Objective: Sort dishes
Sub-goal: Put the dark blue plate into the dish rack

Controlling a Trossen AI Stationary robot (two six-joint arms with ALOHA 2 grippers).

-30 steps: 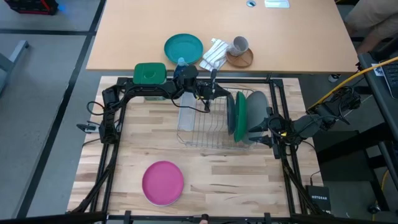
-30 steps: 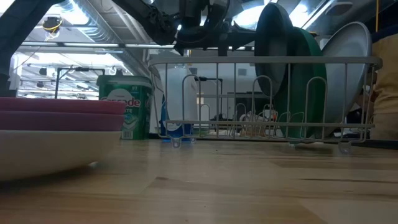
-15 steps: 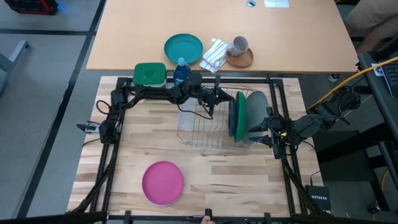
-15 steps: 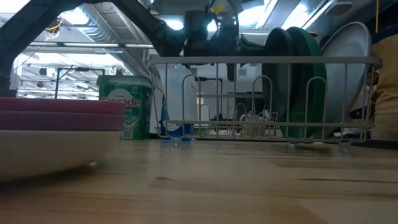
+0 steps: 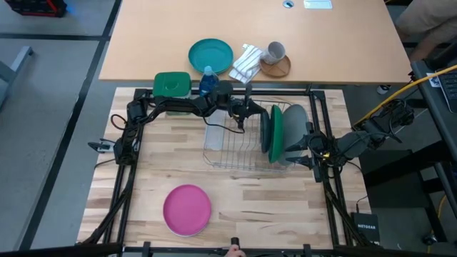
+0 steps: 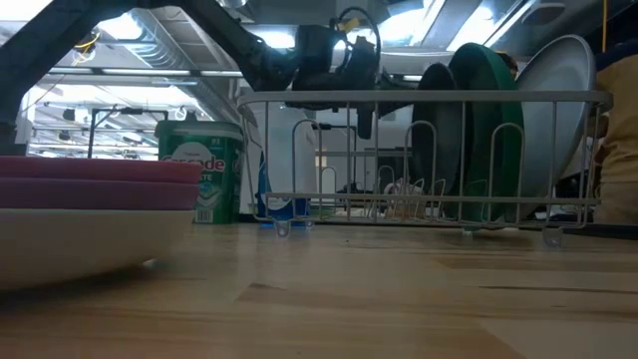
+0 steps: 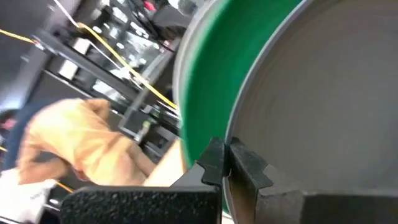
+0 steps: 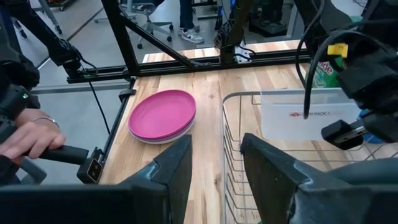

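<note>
A wire dish rack stands mid-table. In it, on edge, stand a dark grey plate, a green plate and a large light grey plate, side by side; they also show in the low view. My left gripper reaches over the rack's far side and is shut on the dark grey plate. My right gripper is open and empty at the rack's right side. A magenta-pink plate lies on a white one near the front left. My left gripper pinches the dark grey plate's rim between its two fingers, one finger on each face. It comes level from the table's left, at the plate's far upper part. The plate stands on edge in the rack, next to the green plate.
A green-lidded tub and a blue-capped bottle stand behind the rack. A teal plate, a cloth and a mug are on the far desk. A person's hand holds a handle beyond the table's front edge.
My left gripper has gone toward the table's right edge and down, still shut on the dark grey plate. The plate has come down further into the rack and now stands beside the green plate.
</note>
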